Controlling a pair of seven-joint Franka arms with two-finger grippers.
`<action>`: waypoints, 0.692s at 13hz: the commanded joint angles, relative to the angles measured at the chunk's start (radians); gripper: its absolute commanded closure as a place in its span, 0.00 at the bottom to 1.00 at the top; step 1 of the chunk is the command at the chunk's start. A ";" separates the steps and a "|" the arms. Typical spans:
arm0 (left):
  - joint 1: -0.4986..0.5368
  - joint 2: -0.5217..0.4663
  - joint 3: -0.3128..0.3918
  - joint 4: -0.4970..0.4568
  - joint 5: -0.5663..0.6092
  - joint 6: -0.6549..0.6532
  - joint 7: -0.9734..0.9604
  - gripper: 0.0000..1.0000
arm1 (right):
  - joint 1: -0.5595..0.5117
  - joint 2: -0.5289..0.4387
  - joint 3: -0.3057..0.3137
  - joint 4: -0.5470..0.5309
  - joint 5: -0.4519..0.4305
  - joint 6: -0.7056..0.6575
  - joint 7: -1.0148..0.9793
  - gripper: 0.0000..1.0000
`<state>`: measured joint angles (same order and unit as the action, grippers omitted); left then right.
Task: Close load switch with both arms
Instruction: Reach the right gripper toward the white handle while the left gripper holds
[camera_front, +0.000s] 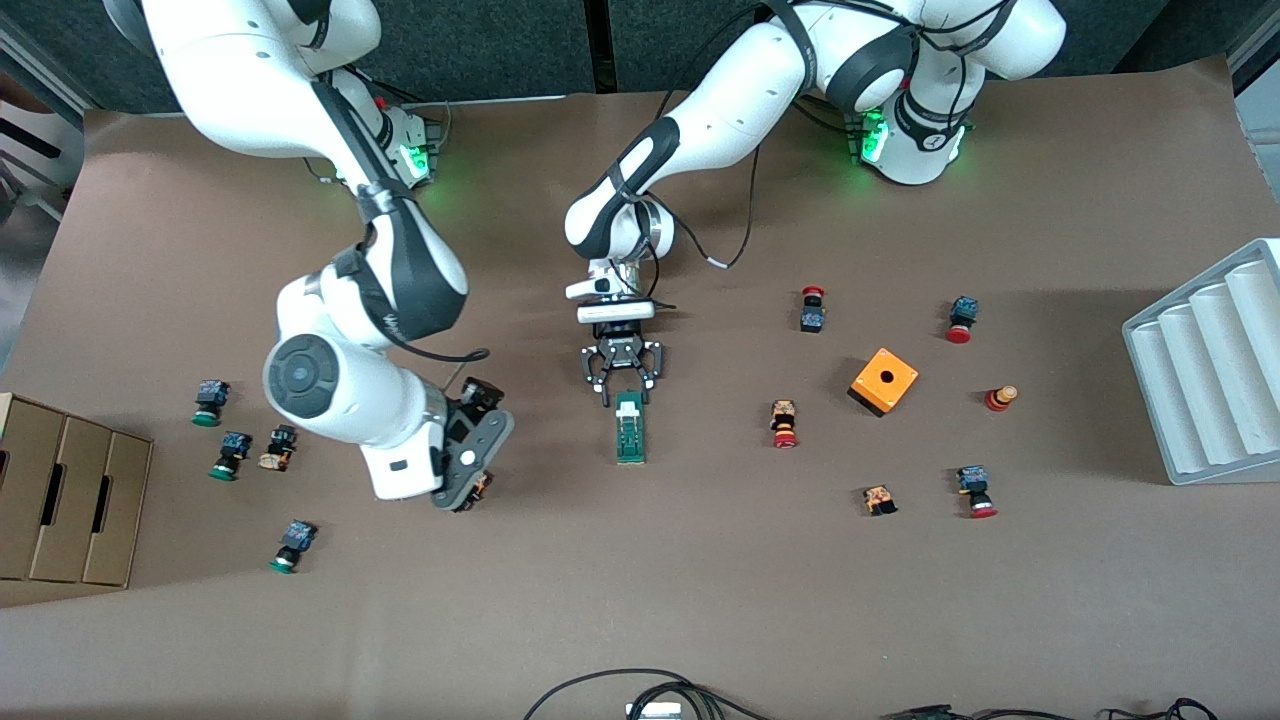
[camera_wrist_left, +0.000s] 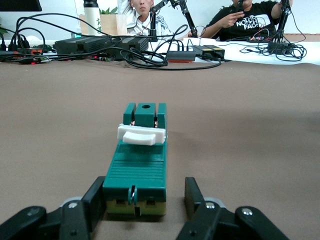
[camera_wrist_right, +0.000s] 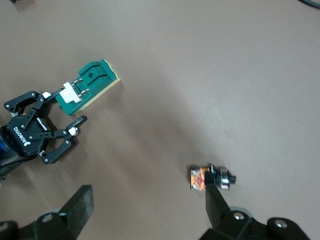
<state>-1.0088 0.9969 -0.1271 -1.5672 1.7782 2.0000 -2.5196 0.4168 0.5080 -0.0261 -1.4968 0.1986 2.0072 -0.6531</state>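
Note:
The load switch (camera_front: 631, 435) is a narrow green block with a white sliding piece, and it lies on the brown table near the middle. My left gripper (camera_front: 626, 390) is low at the switch's end farther from the front camera. It is open, with its fingers on either side of that end. In the left wrist view the switch (camera_wrist_left: 137, 162) sits between the gripper (camera_wrist_left: 145, 199) fingers, against one finger (camera_wrist_left: 95, 197) and clear of the other. My right gripper (camera_front: 468, 470) is open and empty, toward the right arm's end from the switch. It hovers over a small push button (camera_wrist_right: 210, 178). The right wrist view also shows the switch (camera_wrist_right: 87, 86).
An orange cube (camera_front: 884, 381) and several red-capped buttons lie toward the left arm's end. Several green-capped buttons lie toward the right arm's end, by a cardboard box (camera_front: 60, 490). A grey ridged rack (camera_front: 1210, 370) stands at the left arm's end. Cables lie at the edge nearest the front camera.

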 joint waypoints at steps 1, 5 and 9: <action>0.003 0.052 0.006 0.010 -0.008 0.014 -0.021 0.31 | 0.045 0.010 -0.008 0.001 0.004 0.057 -0.033 0.00; 0.003 0.052 0.006 0.009 -0.008 0.013 -0.022 0.32 | 0.100 0.033 -0.008 0.001 -0.071 0.117 -0.039 0.00; 0.001 0.054 0.006 0.007 -0.008 0.011 -0.037 0.31 | 0.120 0.073 -0.008 0.001 -0.074 0.182 -0.095 0.00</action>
<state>-1.0110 0.9995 -0.1262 -1.5662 1.7826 1.9947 -2.5257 0.5246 0.5581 -0.0262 -1.4972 0.1351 2.1405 -0.7147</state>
